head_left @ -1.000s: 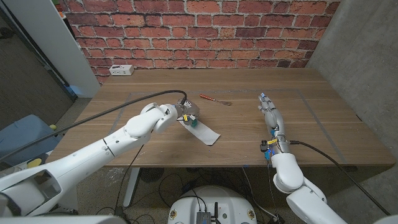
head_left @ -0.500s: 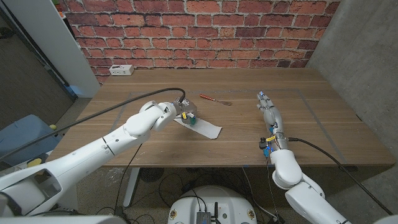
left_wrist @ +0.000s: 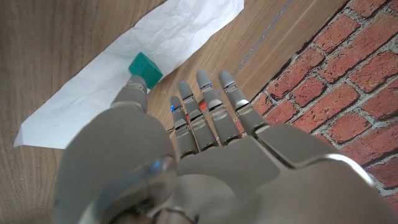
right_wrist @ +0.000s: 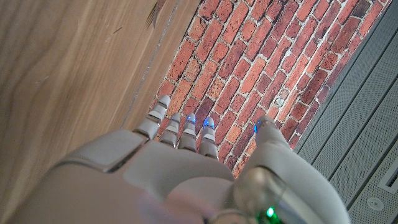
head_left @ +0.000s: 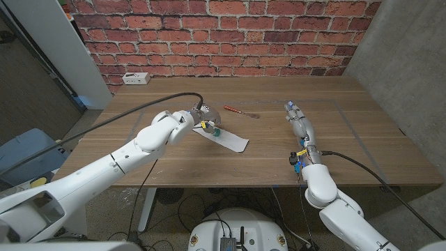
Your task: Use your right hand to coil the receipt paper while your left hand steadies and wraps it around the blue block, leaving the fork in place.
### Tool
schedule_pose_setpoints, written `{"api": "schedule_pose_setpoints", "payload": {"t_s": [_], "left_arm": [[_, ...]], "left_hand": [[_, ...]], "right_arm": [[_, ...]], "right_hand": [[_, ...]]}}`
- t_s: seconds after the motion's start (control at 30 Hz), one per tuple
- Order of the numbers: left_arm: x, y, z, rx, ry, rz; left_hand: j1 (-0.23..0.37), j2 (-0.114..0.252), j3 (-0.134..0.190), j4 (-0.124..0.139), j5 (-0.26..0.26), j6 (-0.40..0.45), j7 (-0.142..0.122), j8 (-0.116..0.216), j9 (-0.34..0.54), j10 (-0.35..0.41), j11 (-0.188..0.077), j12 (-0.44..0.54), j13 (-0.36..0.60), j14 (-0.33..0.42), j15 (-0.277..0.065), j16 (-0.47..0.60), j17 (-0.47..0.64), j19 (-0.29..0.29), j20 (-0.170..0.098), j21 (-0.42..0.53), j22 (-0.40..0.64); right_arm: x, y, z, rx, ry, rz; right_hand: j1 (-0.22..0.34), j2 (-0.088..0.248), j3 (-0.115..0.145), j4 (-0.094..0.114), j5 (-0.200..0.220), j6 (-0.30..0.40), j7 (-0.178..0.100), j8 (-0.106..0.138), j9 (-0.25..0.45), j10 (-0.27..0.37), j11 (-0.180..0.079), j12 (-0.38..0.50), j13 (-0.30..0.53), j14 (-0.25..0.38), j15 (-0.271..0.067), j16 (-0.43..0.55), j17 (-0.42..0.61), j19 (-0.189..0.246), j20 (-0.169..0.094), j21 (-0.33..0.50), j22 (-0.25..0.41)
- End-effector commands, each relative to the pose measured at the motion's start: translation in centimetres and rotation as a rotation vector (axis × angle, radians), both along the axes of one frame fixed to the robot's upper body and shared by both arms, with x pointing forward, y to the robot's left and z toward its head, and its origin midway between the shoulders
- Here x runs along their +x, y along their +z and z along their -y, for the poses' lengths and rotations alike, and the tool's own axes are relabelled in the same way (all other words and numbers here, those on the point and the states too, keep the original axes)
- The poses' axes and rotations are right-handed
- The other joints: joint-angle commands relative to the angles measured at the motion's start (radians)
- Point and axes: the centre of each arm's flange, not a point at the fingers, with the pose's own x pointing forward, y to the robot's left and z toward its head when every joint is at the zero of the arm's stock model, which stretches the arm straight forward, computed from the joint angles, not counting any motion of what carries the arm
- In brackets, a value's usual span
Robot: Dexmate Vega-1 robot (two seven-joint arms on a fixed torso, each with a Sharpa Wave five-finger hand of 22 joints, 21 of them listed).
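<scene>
On the worktop [head_left: 362,132], a little toward nine o'clock of its middle, the paper [head_left: 224,139] lies as a flat white strip running from ten o'clock to four o'clock. The block [head_left: 216,130], which looks teal-green, sits on the strip near its middle. The left hand [head_left: 201,120] hovers over the strip's ten o'clock end; in the left wrist view its thumb tip [left_wrist: 132,86] touches the block [left_wrist: 145,66] where it stands on the paper [left_wrist: 112,81], while the other fingers [left_wrist: 208,106] reach straight out, side by side and slightly apart, gripping nothing. The fork [head_left: 240,111], with a red handle, lies just past the hand toward one o'clock, apart from the paper. The right hand [head_left: 297,120] lies stretched out well away at three o'clock, fingers straight and close together, pointing to twelve o'clock and holding nothing; the right wrist view shows the same extended fingers [right_wrist: 180,127] above bare wood, toward a brick wall [head_left: 230,35]. A white power strip [head_left: 135,79] sits at the far ten o'clock corner.
</scene>
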Motion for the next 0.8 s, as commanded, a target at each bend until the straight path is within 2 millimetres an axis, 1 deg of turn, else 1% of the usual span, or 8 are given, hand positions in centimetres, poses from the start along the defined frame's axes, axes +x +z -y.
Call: {"api": "schedule_pose_setpoints", "payload": {"t_s": [0.03,0.13,0.23,0.27,0.4,0.5,0.73,0.8], "left_arm": [[-0.5,0.8,-1.7,-0.122,-0.047,0.023],[-0.5,0.8,-2.1,-0.145,-0.053,0.024],[-0.5,0.7,-2.6,-0.168,-0.060,0.014],[-0.6,0.7,-2.8,-0.175,-0.061,0.012],[-0.7,0.5,-3.7,-0.209,-0.054,0.007],[-0.8,0.4,-4.1,-0.222,-0.047,0.003],[-0.8,0.1,-5.6,-0.263,-0.020,-0.006],[-0.8,0.0,-5.9,-0.272,-0.014,-0.010]], "left_hand": [[-0.019,0.018,0.005,0.013,0.005,-0.005,0.005,0.010,0.000,-0.014,0.011,-0.012,-0.002,-0.025,-0.105,-0.011,-0.003,-0.007,0.005,-0.005,0.000],[-0.025,0.024,0.007,0.014,0.005,-0.005,0.008,0.012,0.000,-0.025,0.017,-0.020,-0.005,-0.046,-0.095,-0.017,-0.008,-0.010,0.008,-0.008,0.000],[-0.031,0.028,0.008,0.016,0.004,-0.005,0.010,0.013,0.000,-0.034,0.016,-0.026,-0.007,-0.072,-0.088,-0.023,-0.013,-0.015,0.011,-0.011,0.000],[-0.036,0.030,0.008,0.017,0.003,-0.005,0.011,0.014,-0.001,-0.038,0.019,-0.029,-0.009,-0.084,-0.082,-0.025,-0.016,-0.025,0.024,-0.016,0.000],[-0.044,0.029,0.008,0.016,0.003,-0.002,0.012,0.017,-0.001,-0.045,0.026,-0.035,-0.012,-0.114,-0.078,-0.030,-0.023,-0.035,0.033,-0.022,0.001],[-0.049,0.028,0.008,0.015,0.002,0.002,0.015,0.018,-0.001,-0.054,0.033,-0.041,-0.015,-0.135,-0.071,-0.032,-0.029,-0.045,0.036,-0.027,0.001],[-0.051,0.024,0.010,0.008,0.003,0.008,0.012,0.021,-0.002,-0.062,0.031,-0.046,-0.019,-0.168,-0.065,-0.035,-0.040,-0.066,0.041,-0.039,0.000],[-0.051,0.021,0.010,0.005,0.003,0.008,0.013,0.020,-0.002,-0.069,0.028,-0.049,-0.021,-0.178,-0.061,-0.035,-0.043,-0.071,0.043,-0.042,0.000]], "right_arm": [[-0.4,0.9,-0.7,-0.081,-0.046,-0.026],[-0.5,1.1,-1.1,-0.116,-0.052,-0.048],[-0.6,1.4,-1.4,-0.146,-0.054,-0.066],[-0.6,1.5,-1.5,-0.159,-0.058,-0.073],[-0.8,1.8,-2.2,-0.227,-0.071,-0.115],[-0.9,1.9,-2.4,-0.249,-0.074,-0.126],[-1.3,2.1,-3.5,-0.336,-0.097,-0.157],[-1.4,2.2,-3.8,-0.363,-0.105,-0.165]], "right_hand": [[0.041,0.006,0.017,-0.016,-0.009,0.041,-0.001,0.015,0.004,0.040,0.005,0.016,0.003,0.043,-0.011,0.013,0.003,0.023,0.009,0.012,0.006],[0.048,0.011,0.021,-0.017,-0.010,0.048,-0.002,0.016,0.004,0.045,0.001,0.017,0.003,0.047,-0.013,0.014,0.003,0.025,0.009,0.012,0.006],[0.054,0.028,0.028,-0.011,-0.012,0.057,-0.002,0.017,0.004,0.049,-0.003,0.017,0.004,0.048,-0.018,0.015,0.007,0.027,0.007,0.013,0.006],[0.056,0.036,0.031,-0.008,-0.013,0.059,-0.005,0.016,0.004,0.053,-0.006,0.018,0.004,0.049,-0.020,0.016,0.008,0.028,0.006,0.013,0.007],[0.063,0.052,0.040,-0.001,-0.016,0.074,-0.005,0.018,0.005,0.064,-0.011,0.019,0.004,0.055,-0.025,0.018,0.012,0.032,0.002,0.014,0.007],[0.069,0.056,0.044,0.001,-0.017,0.086,-0.005,0.021,0.005,0.073,-0.012,0.021,0.004,0.058,-0.026,0.020,0.014,0.034,0.001,0.014,0.007],[0.084,0.062,0.057,0.005,-0.020,0.117,-0.007,0.025,0.005,0.103,-0.017,0.027,0.005,0.078,-0.035,0.027,0.016,0.043,-0.003,0.017,0.007],[0.091,0.064,0.062,0.006,-0.021,0.123,-0.008,0.024,0.005,0.113,-0.014,0.029,0.005,0.091,-0.046,0.032,0.018,0.048,-0.004,0.017,0.007]]}}
